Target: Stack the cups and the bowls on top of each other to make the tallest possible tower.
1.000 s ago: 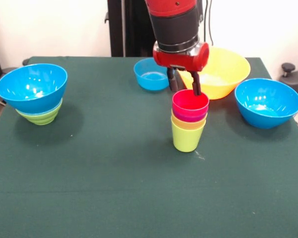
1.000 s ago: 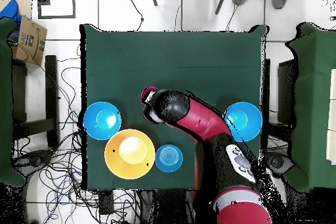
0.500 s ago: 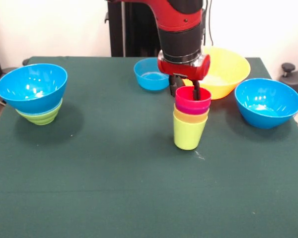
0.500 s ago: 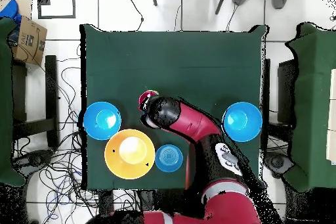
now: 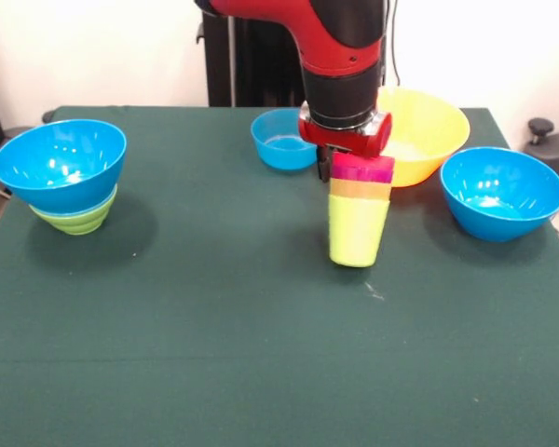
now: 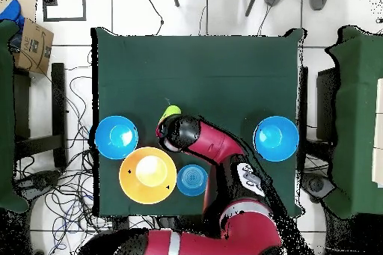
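Several nested cups form one stack (image 5: 360,216): red on top, then purple, yellow, and lime green lowest. My gripper (image 5: 347,160) is shut on the red cup's rim and holds the stack a little above the cloth, in front of the very large yellow bowl (image 5: 430,130). In the overhead view the arm covers the gripper, and only the lime green cup (image 6: 171,111) sticks out. A large blue bowl (image 5: 61,162) sits nested on the lime green bowl (image 5: 76,220) at the left. Another large blue bowl (image 5: 501,192) stands at the right. A small blue bowl (image 5: 281,140) stands behind the arm.
The table (image 5: 214,354) is covered in dark green cloth. In the overhead view the yellow bowl (image 6: 148,175), the small blue bowl (image 6: 193,180) and a large blue bowl (image 6: 116,137) cluster beside the arm; the other blue bowl (image 6: 276,138) stands apart.
The cup stack has come up off the table in my gripper and now hangs slightly above it. The arm has swung a little toward the yellow bowl. The bowls have not moved.
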{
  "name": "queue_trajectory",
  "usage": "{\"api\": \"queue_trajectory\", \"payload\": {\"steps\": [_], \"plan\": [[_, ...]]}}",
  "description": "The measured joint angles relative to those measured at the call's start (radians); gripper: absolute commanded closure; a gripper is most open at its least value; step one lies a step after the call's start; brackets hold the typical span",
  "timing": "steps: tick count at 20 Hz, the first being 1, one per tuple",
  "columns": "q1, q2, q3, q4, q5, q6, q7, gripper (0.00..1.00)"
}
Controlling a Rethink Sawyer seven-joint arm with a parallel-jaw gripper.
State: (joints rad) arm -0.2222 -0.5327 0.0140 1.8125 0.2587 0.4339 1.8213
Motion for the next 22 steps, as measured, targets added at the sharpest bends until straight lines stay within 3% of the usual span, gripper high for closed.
{"api": "queue_trajectory", "payload": {"steps": [14, 22], "plan": [[0.068, 0.039, -0.055, -0.091, 0.001, 0.000, 0.001, 0.00], [0.073, 0.106, -0.121, -0.220, 0.018, -0.023, 0.009, 0.00]]}}
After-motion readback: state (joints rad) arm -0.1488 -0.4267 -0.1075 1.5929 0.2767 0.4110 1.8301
